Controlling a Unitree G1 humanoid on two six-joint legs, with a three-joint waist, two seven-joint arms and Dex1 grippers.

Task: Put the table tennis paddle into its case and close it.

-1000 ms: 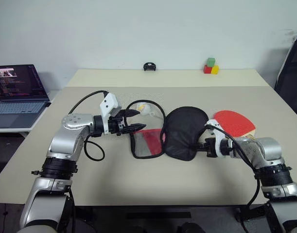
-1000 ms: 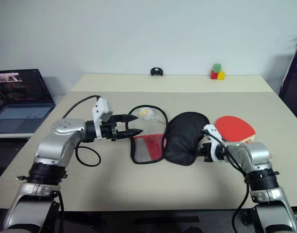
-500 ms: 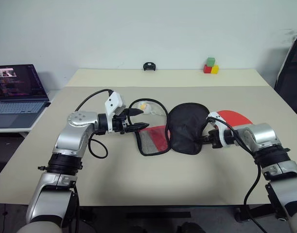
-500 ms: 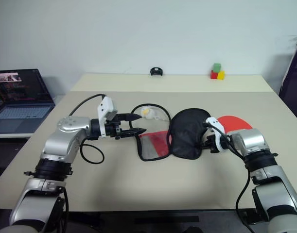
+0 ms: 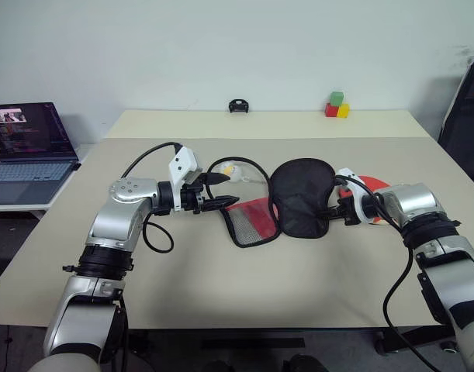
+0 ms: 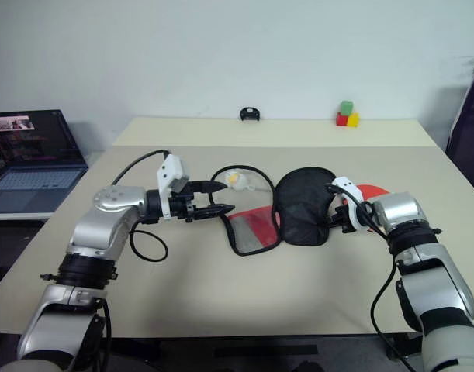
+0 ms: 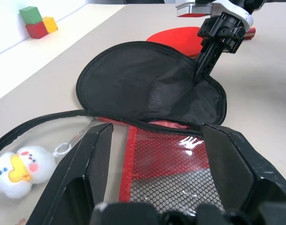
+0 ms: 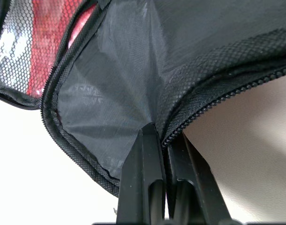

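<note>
I am pinching the rim of the case w/ my right gripper; its two fingers are together on the black flap's zip edge (wrist view shows fabric caught between them). Compared w/ a second ago, I am dragging this flap toward abt 1 o'clock on the table, so the black half is now reaching just the left edge of the table tennis paddle. Only a thin red crescent of the paddle is still showing in my head views, at 3 o'clock of the flap, just behind my right wrist.

The red mesh half is trailing along also, and is now lying at 8 o'clock of the black half. My left gripper is hanging w/ fingers apart, holding nothing, at 9 o'clock of the case, close to the mesh edge. A small plush duck is sitting in a clear pouch beside it.

My judgement: the case is opened and coming nearer the paddle, but the paddle is not yet inside, and the zip is not yet closed. Next I probably need the left side to steady the mesh half.
</note>
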